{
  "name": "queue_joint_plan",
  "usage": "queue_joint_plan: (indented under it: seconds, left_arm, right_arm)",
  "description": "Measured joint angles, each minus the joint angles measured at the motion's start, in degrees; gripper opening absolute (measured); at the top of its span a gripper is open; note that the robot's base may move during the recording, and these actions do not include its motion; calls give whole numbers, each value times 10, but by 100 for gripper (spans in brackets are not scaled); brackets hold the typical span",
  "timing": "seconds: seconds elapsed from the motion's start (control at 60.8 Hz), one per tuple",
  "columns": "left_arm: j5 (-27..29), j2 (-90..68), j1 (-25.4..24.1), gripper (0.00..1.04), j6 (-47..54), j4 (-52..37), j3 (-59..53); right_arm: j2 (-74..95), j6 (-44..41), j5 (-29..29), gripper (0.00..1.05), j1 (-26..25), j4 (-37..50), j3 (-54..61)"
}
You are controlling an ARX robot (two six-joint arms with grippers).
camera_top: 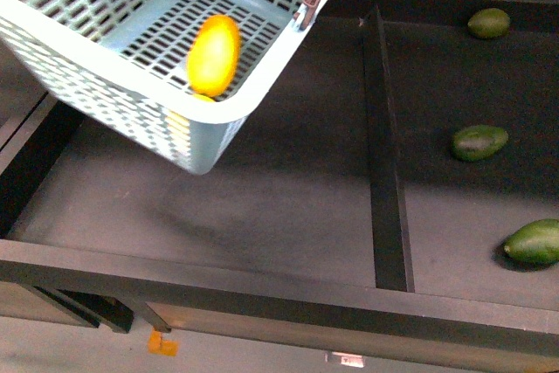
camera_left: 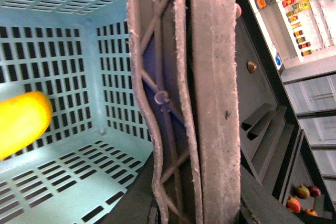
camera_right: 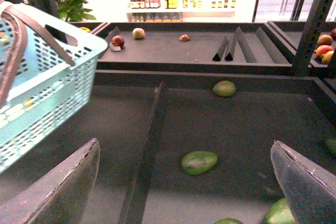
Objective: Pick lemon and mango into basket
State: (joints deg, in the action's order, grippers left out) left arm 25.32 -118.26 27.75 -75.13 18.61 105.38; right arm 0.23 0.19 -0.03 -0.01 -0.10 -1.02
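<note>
The basket (camera_top: 131,37) hung tilted in the air at the far left, above the dark bench (camera_top: 262,207), its near corner dipping lowest; the mango (camera_top: 213,54) lay inside on the slotted floor, and a smaller patch of yellow just below it at the near wall, likely the lemon (camera_top: 203,99), was mostly hidden by the rim. In the left wrist view the brown handle (camera_left: 210,98) filled the frame hard against the camera, so I judged the left jaws were clamped on it, though the fingers themselves were out of sight; the right gripper (camera_right: 184,192) had its jaws spread wide and empty over the right compartment, where only green fruits (camera_top: 479,141) lay. With both fruits seemingly in, the step was carrying; it would go best levelled first, moved slowly so nothing rolled toward the low corner, and set down flat on bare bench clear of the divider (camera_top: 384,146).
</note>
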Motion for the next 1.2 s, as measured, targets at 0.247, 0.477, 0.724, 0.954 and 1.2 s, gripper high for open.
queue_joint_plan:
  seconds: [0.247,0.477,0.724,0.954,1.2]
  left_arm:
    - [-63,-181,-55,18,-59,60,221]
    - [-71,-357,-92,18,-91,188,471]
    - [-120,-414,-111,18,-148,198,527]
    - [-138,-440,-103,18,-159,256,579]
    - [-137,-442,-94,18,-170,294,593]
  right_arm:
    - [0,0,0,96,0,0,0]
    - [0,0,0,96,0,0,0]
    - [0,0,0,96,0,0,0]
    - [0,0,0,96,0,0,0]
    - [0,0,0,96,0,0,0]
